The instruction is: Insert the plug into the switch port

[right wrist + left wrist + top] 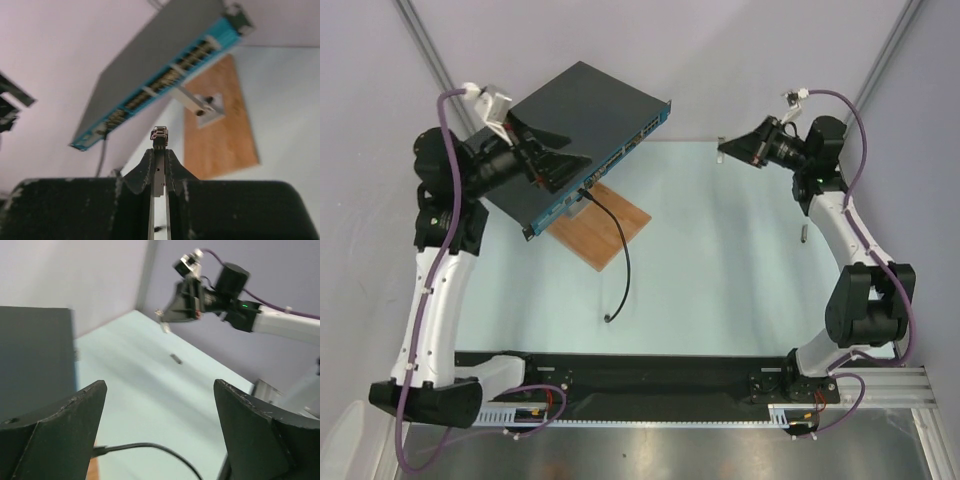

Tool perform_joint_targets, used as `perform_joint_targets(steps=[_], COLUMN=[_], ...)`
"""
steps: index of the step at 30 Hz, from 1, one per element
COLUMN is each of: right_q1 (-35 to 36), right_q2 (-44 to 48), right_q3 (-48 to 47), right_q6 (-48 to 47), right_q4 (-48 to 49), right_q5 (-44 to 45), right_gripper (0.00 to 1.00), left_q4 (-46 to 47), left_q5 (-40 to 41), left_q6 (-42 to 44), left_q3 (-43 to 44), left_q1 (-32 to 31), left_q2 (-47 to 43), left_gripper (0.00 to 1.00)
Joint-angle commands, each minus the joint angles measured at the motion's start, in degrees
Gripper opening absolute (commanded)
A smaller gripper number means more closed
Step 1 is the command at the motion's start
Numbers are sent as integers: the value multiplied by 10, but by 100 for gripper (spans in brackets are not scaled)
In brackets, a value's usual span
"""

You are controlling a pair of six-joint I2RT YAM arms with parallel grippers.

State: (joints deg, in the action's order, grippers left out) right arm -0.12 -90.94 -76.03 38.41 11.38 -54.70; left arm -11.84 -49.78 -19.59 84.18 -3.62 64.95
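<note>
One plug (160, 134) sits pinched in your right gripper (160, 156), well apart from the switch (582, 115), aimed at its ports (165, 82); your left gripper (160, 386), jaws spread, hovers over the switch, likely to take the plug.

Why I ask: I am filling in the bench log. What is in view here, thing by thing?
switch: one, dark grey top, teal front with sockets, far left, front edge over the board
board: one, brown wood, on the table
bracket: one, grey metal, on the board below the switch
cable: one, black, from the switch's front to a loose end on the table
plug: one, small, pinched in the right tool
small piece: one, dark, on the table at right; too small to identify
table: one, pale green
arms: two, white and black, near edge
left tool: one, black, open, beside the switch
right tool: one, black, shut on the plug, facing the switch's front
</note>
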Motion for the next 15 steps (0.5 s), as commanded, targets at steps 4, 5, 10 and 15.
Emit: perform_joint_targets(steps=[4,5,10,15], right_q1=[90,101,158,204], right_q2=[25,27,51,73], right_q3=[-41,-46,-56,-51], right_q6=[243,249,235,207], right_q4=[317,329,363,343], right_q5=[-17,-12,-2,-8], right_gripper=[0,0,0,0], left_q4=[67,74,94,105], left_q5=[-27,-26,-3,41], left_q6=[-72,-77,-72,-67], left_q3=[4,1,1,-9], left_q1=[-114,-140,-205,-234], left_q2=[49,54,79,91], left_gripper=[93,92,85,73])
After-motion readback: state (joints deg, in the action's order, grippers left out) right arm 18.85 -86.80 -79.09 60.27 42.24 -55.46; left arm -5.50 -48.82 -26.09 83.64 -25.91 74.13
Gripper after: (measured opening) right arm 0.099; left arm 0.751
